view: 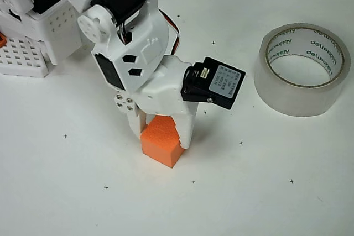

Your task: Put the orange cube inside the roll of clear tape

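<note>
In the overhead view, the small bright orange matte foam cube (161, 142) sits low in the picture on the white table (66, 192), which is dotted with small black cross marks. The white two-finger gripper (164, 131) reaches down over it, one finger against the cube's left side and the other against its right, so the cube is pinched between them; whether the cube rests on the table or is lifted just clear of it cannot be told. Above the gripper comes the white arm (133, 42) with its black servo motor (214, 83) sticking out to the right. Up and to the right, well apart from the cube, the wide roll of translucent clear packing tape (302, 69) lies flat, its beige core printed with dark lettering and its hole facing upward. At the top left stands a white perforated block (25, 56)
</note>
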